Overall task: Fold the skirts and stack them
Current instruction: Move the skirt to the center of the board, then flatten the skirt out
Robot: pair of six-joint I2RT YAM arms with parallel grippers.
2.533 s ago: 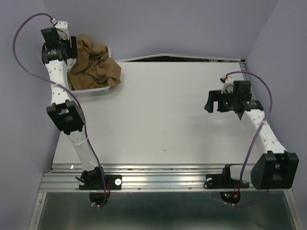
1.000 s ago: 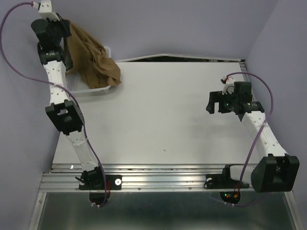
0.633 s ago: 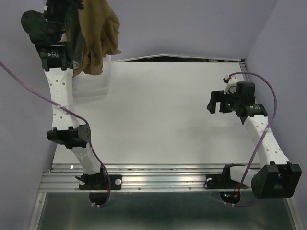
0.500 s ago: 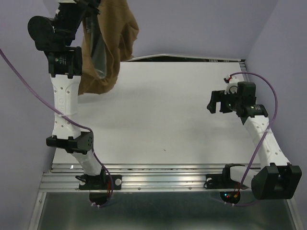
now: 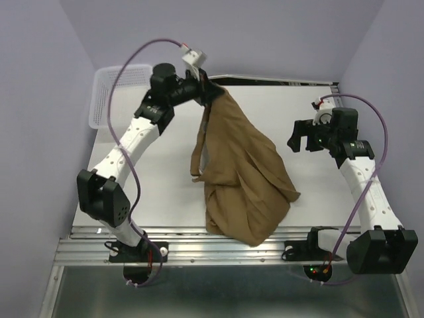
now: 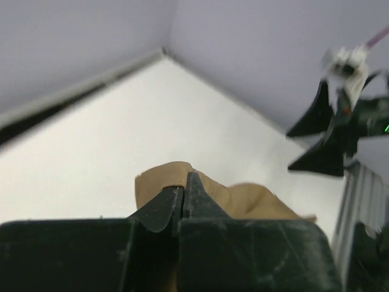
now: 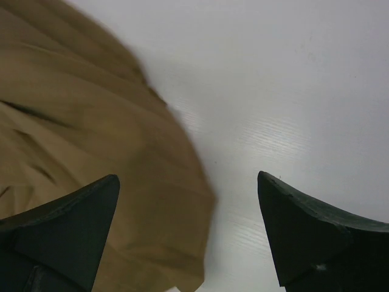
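A tan skirt (image 5: pixel 242 179) hangs from my left gripper (image 5: pixel 213 93), which is raised over the back middle of the table, and trails down toward the front edge. In the left wrist view the left gripper (image 6: pixel 184 182) is shut on a folded tan edge of the skirt (image 6: pixel 159 180). My right gripper (image 5: pixel 299 138) hovers at the right side of the table, open, just right of the cloth. In the right wrist view its two dark fingertips (image 7: pixel 97 194) stand wide apart with nothing between them, and the skirt (image 7: pixel 91 140) fills the left part below.
A white mesh basket (image 5: pixel 107 93) stands at the back left against the wall. The white table (image 5: pixel 165 146) ends in a metal rail at the front, where both arm bases sit. Purple walls close in on the left, back and right.
My left arm has lifted the skirt out of the basket and swung it right, over the middle of the table. The right gripper stayed open and shifted slightly.
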